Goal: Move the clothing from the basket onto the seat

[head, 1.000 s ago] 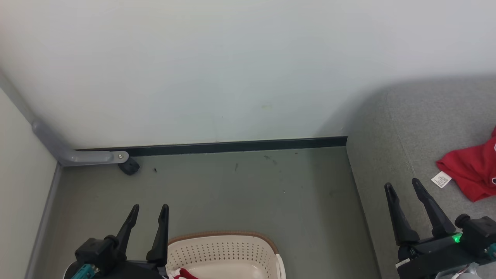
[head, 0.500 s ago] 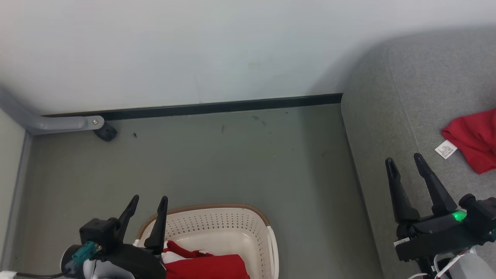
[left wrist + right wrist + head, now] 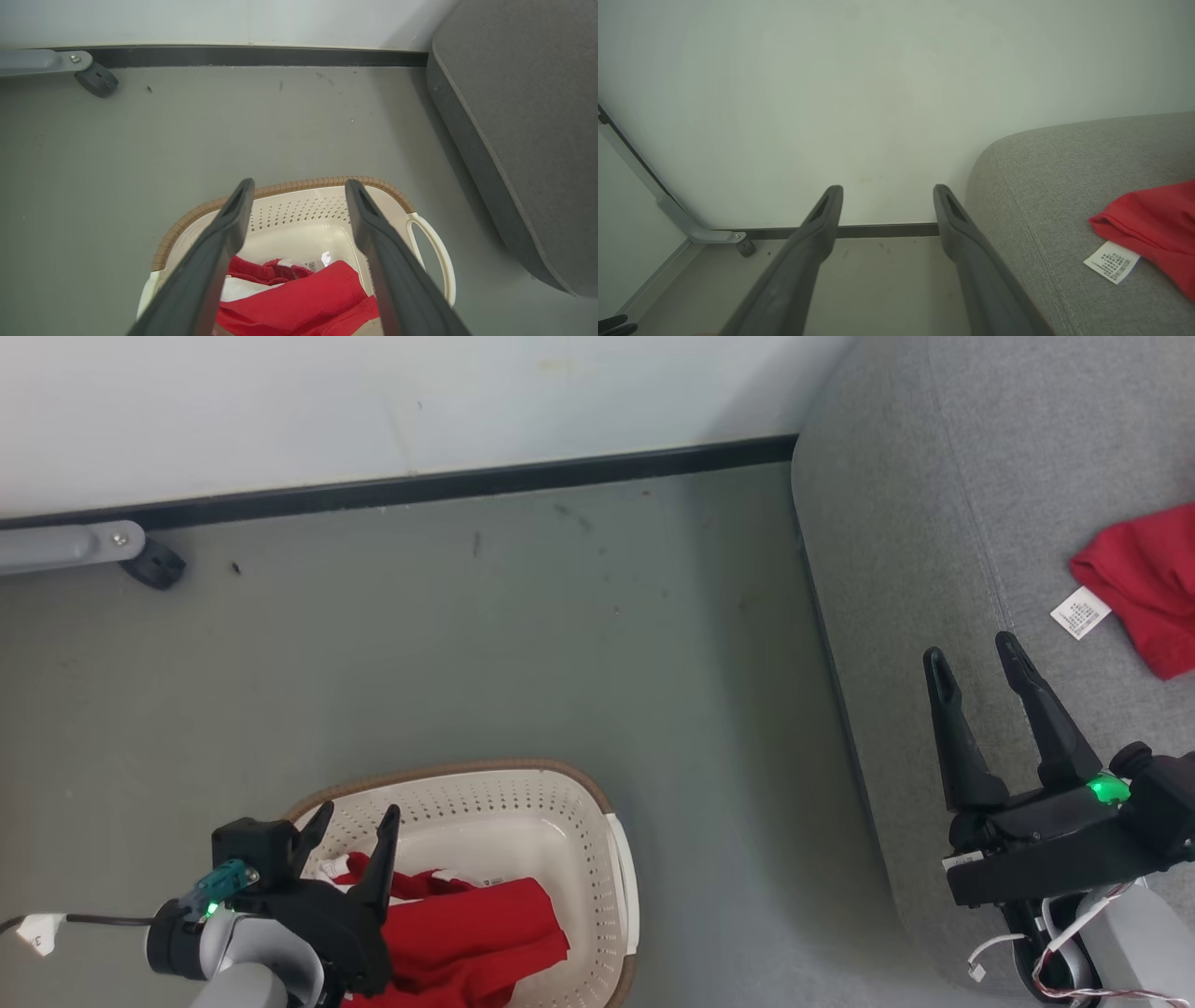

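Both the left gripper (image 3: 358, 810) and right gripper (image 3: 970, 650) are empty, jaws spread wide. Left hovers over the basket (image 3: 523, 771), which holds red clothing (image 3: 476, 929). Right hangs above the seat (image 3: 896, 523), near one red garment (image 3: 1144, 574) lying there.

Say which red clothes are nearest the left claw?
The red clothing in the basket, by the left claw; the other red piece lies on the seat.
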Available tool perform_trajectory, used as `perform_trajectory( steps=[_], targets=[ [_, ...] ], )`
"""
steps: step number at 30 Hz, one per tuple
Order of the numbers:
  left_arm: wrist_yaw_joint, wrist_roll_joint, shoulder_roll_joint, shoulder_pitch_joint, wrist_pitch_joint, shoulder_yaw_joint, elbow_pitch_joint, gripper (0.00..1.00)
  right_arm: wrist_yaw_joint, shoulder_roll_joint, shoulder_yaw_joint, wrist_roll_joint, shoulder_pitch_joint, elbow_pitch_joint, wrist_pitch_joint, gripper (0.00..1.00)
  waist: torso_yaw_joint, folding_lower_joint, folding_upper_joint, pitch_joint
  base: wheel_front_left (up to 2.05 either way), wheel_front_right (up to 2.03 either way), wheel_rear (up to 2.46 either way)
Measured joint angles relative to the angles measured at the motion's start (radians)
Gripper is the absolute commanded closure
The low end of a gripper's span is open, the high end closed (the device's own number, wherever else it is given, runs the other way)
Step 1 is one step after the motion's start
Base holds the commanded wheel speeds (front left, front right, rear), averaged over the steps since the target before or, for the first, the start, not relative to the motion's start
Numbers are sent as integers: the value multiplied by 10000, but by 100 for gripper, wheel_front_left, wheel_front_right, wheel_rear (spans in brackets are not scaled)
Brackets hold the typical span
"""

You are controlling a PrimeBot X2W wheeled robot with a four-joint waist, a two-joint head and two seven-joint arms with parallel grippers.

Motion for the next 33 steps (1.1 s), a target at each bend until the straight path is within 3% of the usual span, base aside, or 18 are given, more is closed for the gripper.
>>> perform_trajectory(
  steps=[15,33],
  targets=[
    [-428,324,-4,-1193,936,-627,2307,0,201,157,52,-320,-811,-186,0,0,-564,-1,0,1793,0,0,0],
    [-621,1235,198,-2861,1733,-1383,4052,0,290,372,-96,-570,-1270,-320,-27,0,-1258,-2,0,3651,0,0,0]
  ],
)
